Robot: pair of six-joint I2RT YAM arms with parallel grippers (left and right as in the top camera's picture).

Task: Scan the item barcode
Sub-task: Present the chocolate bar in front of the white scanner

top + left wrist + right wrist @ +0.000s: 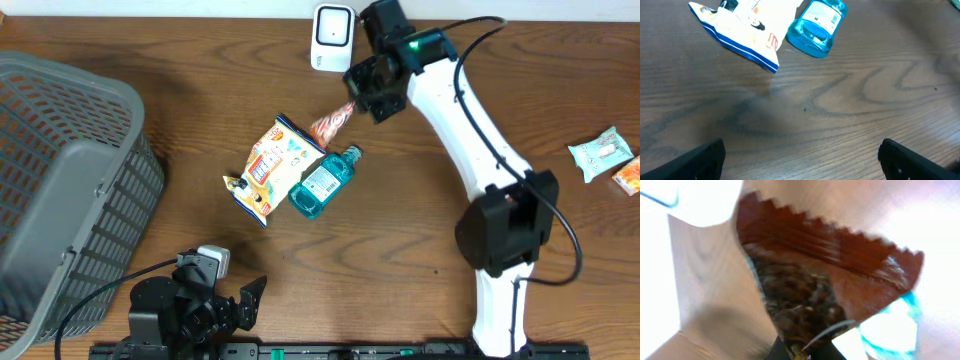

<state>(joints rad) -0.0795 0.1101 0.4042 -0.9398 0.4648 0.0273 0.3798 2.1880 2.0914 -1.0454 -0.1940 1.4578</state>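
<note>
Evidently light, thin and floppy, the snack packet (331,124) hangs from the right gripper (353,102), which is clamped on one end; a sealed edge probably gives the firmest hold. The left gripper (802,162) stands with its jaws wide apart.

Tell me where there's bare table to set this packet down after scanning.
Bare wood lies between the blue bottle and the right arm's base, between the basket and the snack bag, and ahead of the open left gripper. It is crowded at centre, where bag and bottle lie together, and near the scanner, where the right gripper holds the packet.
</note>
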